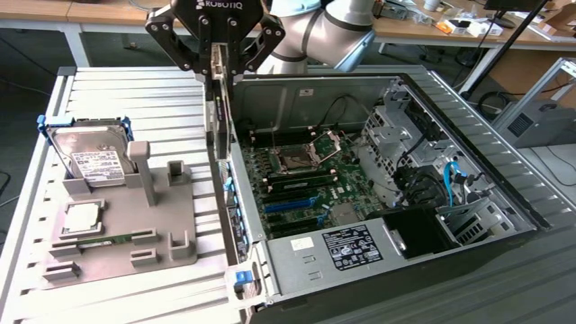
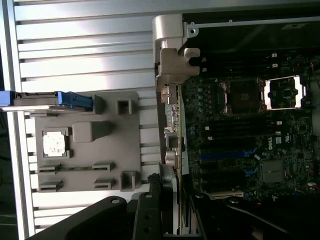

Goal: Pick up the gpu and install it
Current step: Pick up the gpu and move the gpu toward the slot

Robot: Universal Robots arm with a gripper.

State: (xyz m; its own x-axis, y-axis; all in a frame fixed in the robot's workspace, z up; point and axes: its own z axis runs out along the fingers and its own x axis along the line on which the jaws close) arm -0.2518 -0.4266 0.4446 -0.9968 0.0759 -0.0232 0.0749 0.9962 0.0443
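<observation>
Gripper is seen at the top of the exterior view, pointing down, on the grey arm. The fingers are closed on the upper end of the gpu. The card is held upright and edge-on, so it appears as a thin dark strip hanging below the fingertips.

The gpu is over the side wall of the open case, on the exterior view's left. Its lower end is close to the top of that wall (contact with it cannot be judged). The card is not seated in any slot. The blue slots on the motherboard are seen uncovered, below the processor socket.

In the wrist view the motherboard and its socket are seen from above, with the grey fixture beside the case.

The case lies on its side on the slatted table. The power supply, with its white label, is noted at the case's near end.

On the grey fixture, at the exterior view's left and apart from the case:
- The hard drive is propped up at the far end.
- A processor chip lies flat in front of it.
- A narrow RAM stick lies just beside the chip on the near side.
</observation>
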